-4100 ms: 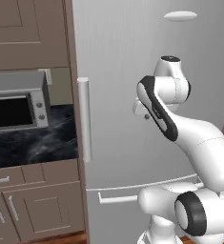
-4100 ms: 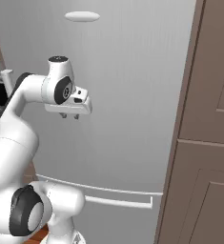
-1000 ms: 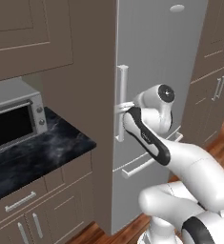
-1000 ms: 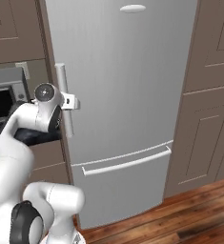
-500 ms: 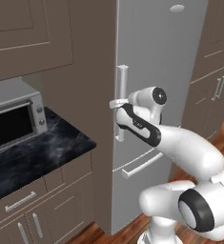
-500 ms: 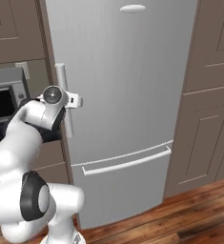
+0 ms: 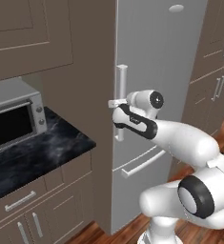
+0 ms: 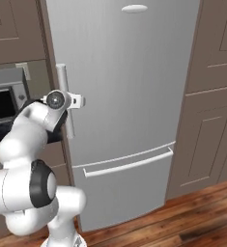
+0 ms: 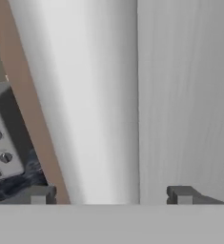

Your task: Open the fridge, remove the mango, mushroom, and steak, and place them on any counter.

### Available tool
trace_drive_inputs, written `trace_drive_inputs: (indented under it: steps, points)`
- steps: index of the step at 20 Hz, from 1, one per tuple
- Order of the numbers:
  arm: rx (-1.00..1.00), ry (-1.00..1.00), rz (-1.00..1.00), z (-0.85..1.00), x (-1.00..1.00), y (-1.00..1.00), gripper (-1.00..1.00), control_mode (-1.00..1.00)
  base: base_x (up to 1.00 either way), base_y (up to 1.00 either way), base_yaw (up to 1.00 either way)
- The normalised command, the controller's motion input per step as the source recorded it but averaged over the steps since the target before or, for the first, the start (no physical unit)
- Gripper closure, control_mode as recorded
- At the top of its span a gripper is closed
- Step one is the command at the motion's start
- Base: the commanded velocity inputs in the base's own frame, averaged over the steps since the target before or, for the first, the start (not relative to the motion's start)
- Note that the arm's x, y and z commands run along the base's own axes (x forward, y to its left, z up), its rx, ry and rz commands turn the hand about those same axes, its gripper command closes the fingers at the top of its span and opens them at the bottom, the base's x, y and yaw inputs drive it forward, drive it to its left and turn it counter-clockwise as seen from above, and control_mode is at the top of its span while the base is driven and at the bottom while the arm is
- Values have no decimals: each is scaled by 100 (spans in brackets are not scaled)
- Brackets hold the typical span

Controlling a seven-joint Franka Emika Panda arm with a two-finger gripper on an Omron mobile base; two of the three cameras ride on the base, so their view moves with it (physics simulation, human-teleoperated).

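I'm seeing the fridge point(image 7: 166, 86) standing shut, tall and light grey, between brown cabinet panels. Its vertical bar handle point(image 7: 121, 95) is running down the door's edge on the side toward the surface point(image 7: 42, 157). The lower drawer's horizontal handle point(image 8: 129, 164) is sitting below the door, drawer closed too.

I'm holding the end effector point(image 7: 114, 103) right at the vertical bar handle, about mid-height. In the right base view the end effector point(image 8: 76, 101) is lying against the bar. In the hand view the bar point(image 9: 99, 100) is running up between the two fingertips point(image 9: 182, 194), one on each side, with a gap showing on both sides. So the end effector is released, straddling the bar, not clenched on it.

The surface, black with white veining, is lying beside the fridge on the handle side, on top of brown cabinets with silver handles point(image 7: 20, 201). A grey microwave point(image 7: 13, 119) is sitting on the surface, well apart from the fridge door. The fridge's inside is hidden behind the closed door.
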Motion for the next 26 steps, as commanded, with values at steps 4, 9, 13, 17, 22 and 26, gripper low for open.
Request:
trace_drive_inputs:
  steps: [4,9,13,17,22,26]
  points:
    - [0,0,0,-6,32,5,100,-100,0,0,0]
    - [4,-5,-5,13,-72,-61,100,-100,0,0,0]
    - [13,-5,-9,33,-100,-100,100,-100,0,0,0]
    - [20,-1,-11,44,-98,-100,100,-100,0,0,0]
    - [25,1,-13,58,-70,-100,100,-100,0,0,0]
    - [25,6,-11,73,-44,-100,-100,-100,0,0,0]
